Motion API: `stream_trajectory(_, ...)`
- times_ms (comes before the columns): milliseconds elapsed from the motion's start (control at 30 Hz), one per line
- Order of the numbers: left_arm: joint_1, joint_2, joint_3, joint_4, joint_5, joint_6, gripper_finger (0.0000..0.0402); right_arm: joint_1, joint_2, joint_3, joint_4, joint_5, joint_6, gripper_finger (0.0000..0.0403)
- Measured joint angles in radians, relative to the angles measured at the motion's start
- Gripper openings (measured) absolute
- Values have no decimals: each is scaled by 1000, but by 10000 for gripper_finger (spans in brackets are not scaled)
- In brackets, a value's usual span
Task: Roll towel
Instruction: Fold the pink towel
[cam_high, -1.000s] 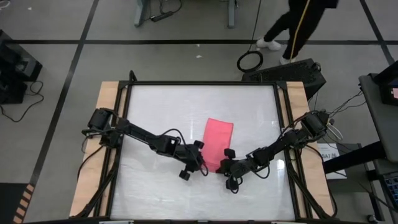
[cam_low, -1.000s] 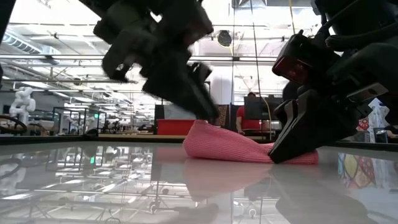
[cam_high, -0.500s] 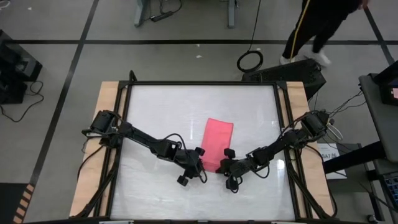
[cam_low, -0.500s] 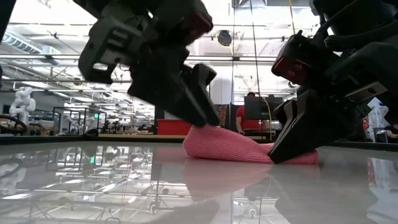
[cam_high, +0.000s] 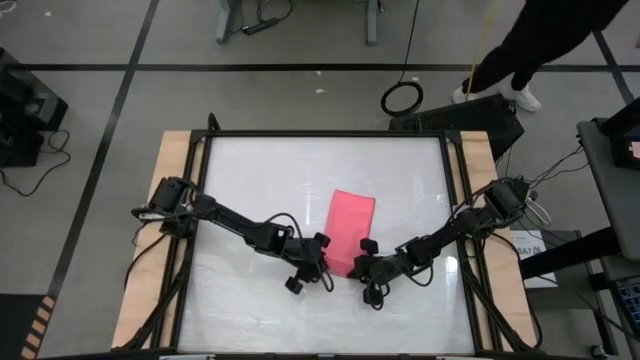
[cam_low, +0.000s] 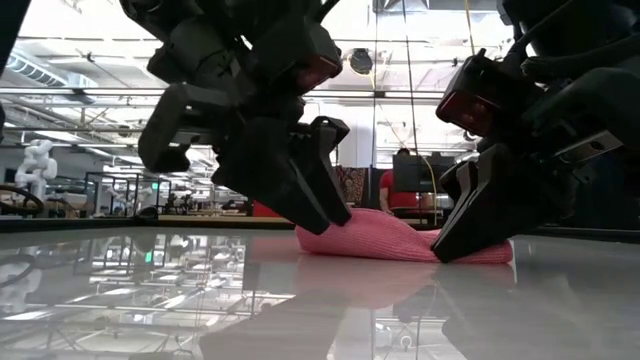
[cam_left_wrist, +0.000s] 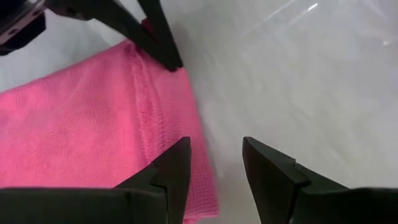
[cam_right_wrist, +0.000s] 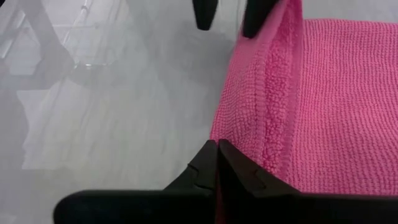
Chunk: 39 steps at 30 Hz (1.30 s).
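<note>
The pink towel (cam_high: 352, 225) lies flat on the white table as a narrow folded strip, its hemmed near edge (cam_right_wrist: 273, 118) between my two grippers. My left gripper (cam_left_wrist: 214, 155) stands open at the near left corner, one finger over the cloth (cam_left_wrist: 81, 124) and one over bare table. I cannot tell whether it touches. My right gripper (cam_right_wrist: 217, 149) is shut at the near right corner. In the low view the towel (cam_low: 390, 240) lies low between the left gripper (cam_low: 320, 215) and the right gripper (cam_low: 455, 245). My right gripper meets the towel's near right corner (cam_right_wrist: 214, 134) with its shut fingertips, slanting down from the table's right side. Whether any cloth sits between the fingers I cannot tell. The towel lies flat on the table.
The glossy table top (cam_high: 250, 180) has free room to the left of and beyond the towel. Wooden strips (cam_high: 170, 200) run along both sides. A person (cam_high: 545, 40) walks on the floor past the far right corner, near a cable coil (cam_high: 400, 98).
My left gripper has sunk toward the towel's near left corner and rolled a little, staying open. The towel and my right gripper have kept still.
</note>
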Motion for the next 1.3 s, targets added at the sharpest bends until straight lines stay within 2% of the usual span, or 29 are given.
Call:
stream_trajectory(400,20,0,0,-11,-14,9,153,-2,0,0,0,-2,0,3)
stream_trajectory(600,28,0,0,-69,-57,10,153,-2,0,0,0,-2,1,3)
stream_trajectory(800,37,24,1,-96,-16,-4,150,-2,0,0,3,-2,1,3)
stream_trajectory(933,37,38,3,-95,-4,-49,122,-2,0,0,7,-2,19,3)
stream_trajectory(1167,45,42,2,-82,15,-80,17,8,-49,-3,-4,-5,2,25)
stream_trajectory(1300,60,43,2,-80,51,-145,12,30,-106,-3,-61,-2,-53,69)
